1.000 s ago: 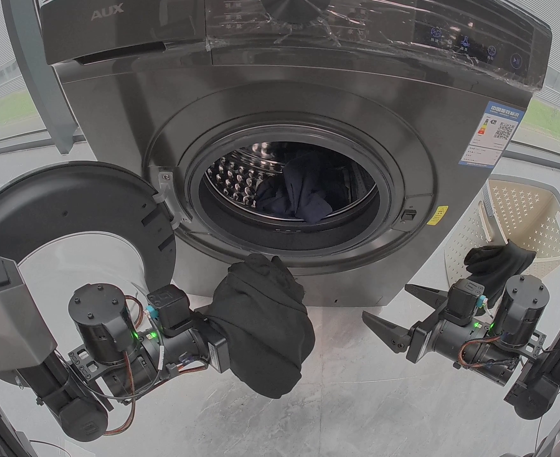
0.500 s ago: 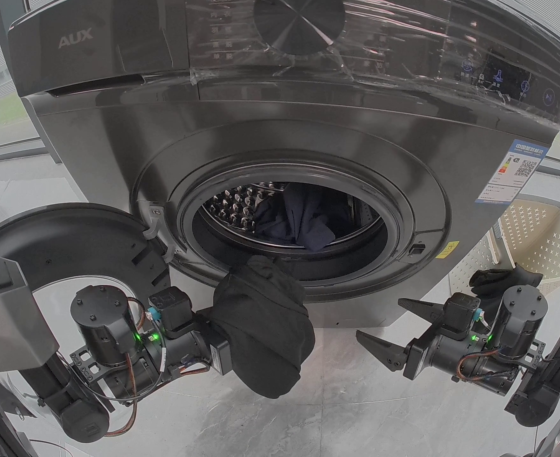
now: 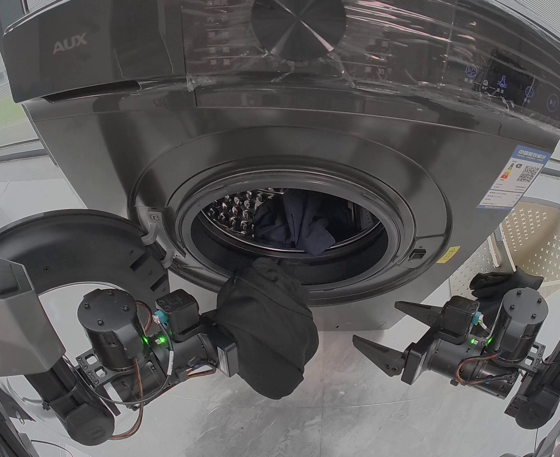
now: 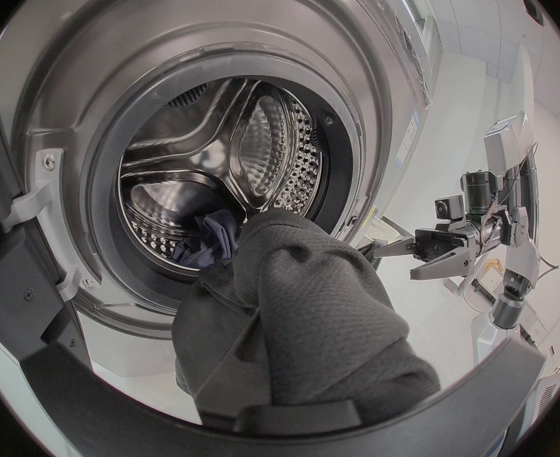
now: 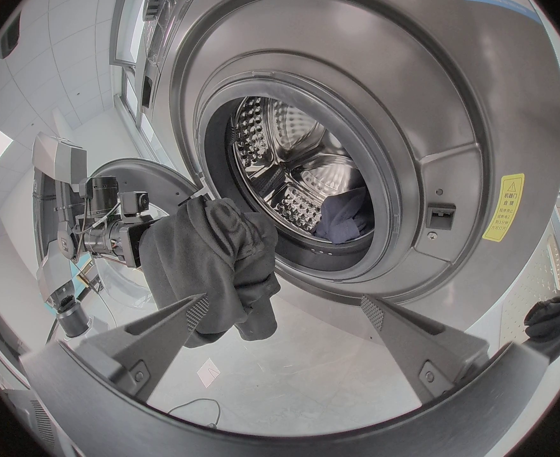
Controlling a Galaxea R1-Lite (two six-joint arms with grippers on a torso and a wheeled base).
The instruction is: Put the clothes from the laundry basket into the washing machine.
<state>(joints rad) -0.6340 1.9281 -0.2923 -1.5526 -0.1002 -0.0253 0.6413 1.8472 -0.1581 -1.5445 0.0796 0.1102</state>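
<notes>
As left claw (image 3: 240, 349) holds garment (image 3: 279, 331), door (image 3: 70, 245) open

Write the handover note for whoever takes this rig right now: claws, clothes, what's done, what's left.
Left claw: shut on a black garment, held just below the open washer mouth.
Right claw: open, empty, low beside the basket.
Done: a dark blue garment lies in the drum.
Left: push the black garment in; fetch the black piece hanging on the basket's edge.
</notes>
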